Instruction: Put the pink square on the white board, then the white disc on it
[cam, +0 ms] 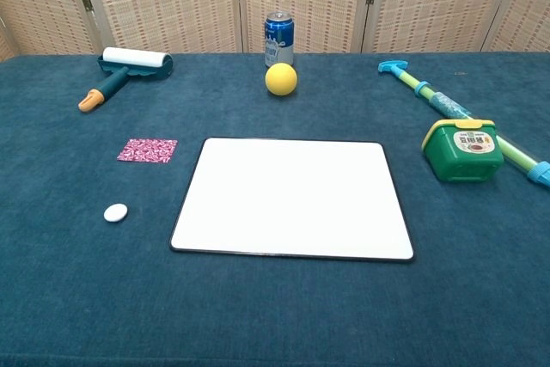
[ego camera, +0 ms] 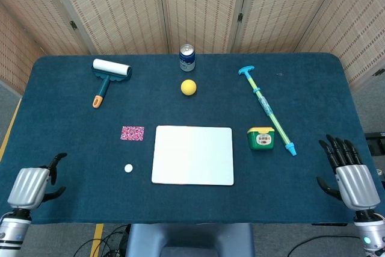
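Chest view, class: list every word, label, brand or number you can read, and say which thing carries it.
Blue can: white print on its side, too small to read.
Green box: label on the lid with characters, too blurred to read.
Pink square: a pattern only, no text.
White board: blank.
Nothing can be quoted for certain.

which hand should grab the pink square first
Left, probably. The pink patterned square lies left of the white board, nearer the left hand; the right hand sits beyond the board.
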Controlling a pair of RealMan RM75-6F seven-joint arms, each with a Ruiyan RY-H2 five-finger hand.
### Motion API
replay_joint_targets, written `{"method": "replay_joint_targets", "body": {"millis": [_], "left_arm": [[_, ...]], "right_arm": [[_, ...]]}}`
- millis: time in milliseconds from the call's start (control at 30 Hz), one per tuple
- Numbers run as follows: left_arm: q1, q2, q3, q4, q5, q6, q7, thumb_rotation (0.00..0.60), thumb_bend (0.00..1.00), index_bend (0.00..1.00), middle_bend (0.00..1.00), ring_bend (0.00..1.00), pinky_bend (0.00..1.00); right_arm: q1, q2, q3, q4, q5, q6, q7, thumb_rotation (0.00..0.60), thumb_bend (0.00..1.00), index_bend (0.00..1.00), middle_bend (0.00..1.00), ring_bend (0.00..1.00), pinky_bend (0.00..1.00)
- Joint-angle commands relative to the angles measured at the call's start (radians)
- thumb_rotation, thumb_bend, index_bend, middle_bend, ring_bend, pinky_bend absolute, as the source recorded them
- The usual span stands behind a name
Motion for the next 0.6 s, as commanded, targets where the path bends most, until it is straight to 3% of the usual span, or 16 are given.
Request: {"method": "replay_joint_targets", "body": {"millis": [33, 200, 400, 600], "left_arm": [[-0.125, 0.040, -0.060, -0.092, -0.176, -0.214, 0.019, 0.600, 0.24, 0.35, 1.00, 1.00, 1.00], [-0.281, 0.047, -0.120, -0.108, -0.440, -0.399, 0.131, 0.600, 0.24, 0.35, 1.00, 1.00, 1.00], [-0.438, -0.016, -0.159, -0.071, -0.681, -0.443, 0.264, 0.600, 0.24, 0.35, 1.00, 1.00, 1.00], [-0.547, -0.083, -0.164, 0.025, -0.819, -0.479, 0.300, 0.600, 0.24, 0.36, 1.00, 1.00, 1.00]], "right_arm": [[0.003, 0.007, -0.004, 0.001, -0.005, -0.004, 0.011, 0.600, 0.19, 0.00, 0.00, 0.00, 0.00], [-0.003, 0.022, -0.008, 0.006, -0.015, 0.010, 0.051, 0.600, 0.19, 0.00, 0.00, 0.00, 0.00], [0.001, 0.032, -0.007, 0.021, -0.002, -0.003, 0.087, 0.600, 0.19, 0.00, 0.00, 0.00, 0.00], [0.003, 0.036, -0.007, 0.026, 0.006, -0.011, 0.099, 0.600, 0.19, 0.00, 0.00, 0.00, 0.00]]}}
